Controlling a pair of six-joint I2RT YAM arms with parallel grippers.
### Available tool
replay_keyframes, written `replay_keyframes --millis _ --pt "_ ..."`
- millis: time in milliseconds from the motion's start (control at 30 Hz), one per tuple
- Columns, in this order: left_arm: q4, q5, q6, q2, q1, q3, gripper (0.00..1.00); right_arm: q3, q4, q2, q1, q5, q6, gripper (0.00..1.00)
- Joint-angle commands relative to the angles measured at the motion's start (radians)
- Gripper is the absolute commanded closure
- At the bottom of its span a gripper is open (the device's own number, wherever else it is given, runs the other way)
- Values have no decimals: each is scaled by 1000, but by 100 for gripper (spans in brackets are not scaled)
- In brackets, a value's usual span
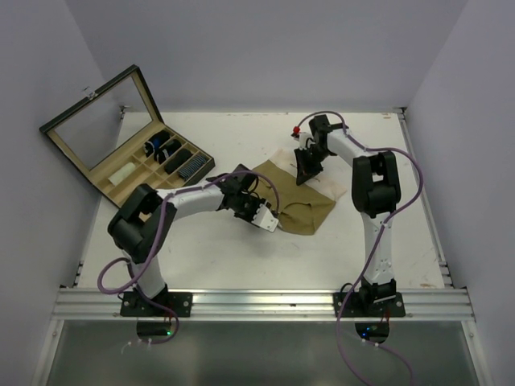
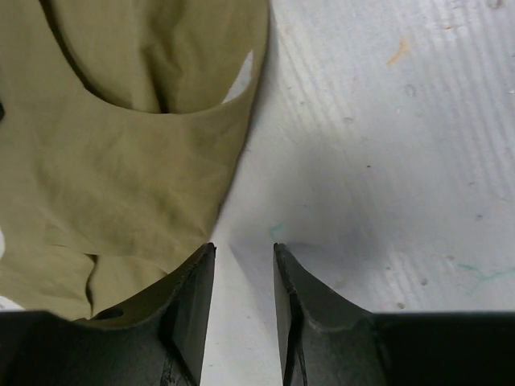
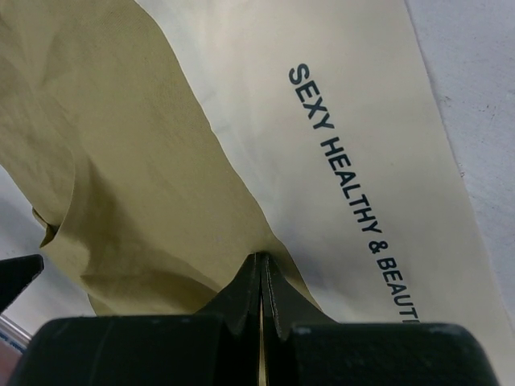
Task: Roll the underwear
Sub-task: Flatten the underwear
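The olive-tan underwear lies spread on the white table, its pale waistband with black lettering at the far right. My right gripper is shut on a fold of the fabric near the waistband; in the right wrist view the cloth is pinched into a peak between the closed jaws. My left gripper is open at the near left edge of the garment. In the left wrist view bare table shows between its fingers and the cloth lies just left of the left finger.
An open box with a glass lid and compartments holding dark rolled items stands at the back left. The table's metal rail runs along the near edge. Purple cables hang off both arms.
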Motion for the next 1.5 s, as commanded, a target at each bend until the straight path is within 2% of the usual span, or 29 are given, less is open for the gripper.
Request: replay_keyframes --millis 0,233,433,567,600,933,1067,1167,1300,1433,1467 --pt "119 3 54 13 5 15 61 -8 -2 20 19 59 -38 100" --pt "105 6 131 85 11 47 59 -8 -8 25 33 50 -68 100" --pt "10 10 149 180 31 140 67 -8 -11 28 42 56 -80 100" --pt "-82 9 198 211 39 177 95 5 -20 34 42 65 -86 100" --pt "-91 18 206 206 39 176 99 8 -23 37 42 68 -86 100" --pt "-370 70 241 119 23 177 100 12 -14 40 42 93 -87 100" --pt "-426 75 223 83 -4 150 100 14 -14 48 45 94 -81 100" --pt "-476 90 198 86 -23 162 94 17 -19 51 50 90 -84 100" --pt "-591 188 143 120 -39 244 85 6 -19 44 62 67 -103 100" --pt "-705 328 63 151 -52 360 48 5 -22 25 88 -2 -146 100" --pt "-703 370 -11 146 -50 378 47 3 -16 15 93 -10 -156 100"
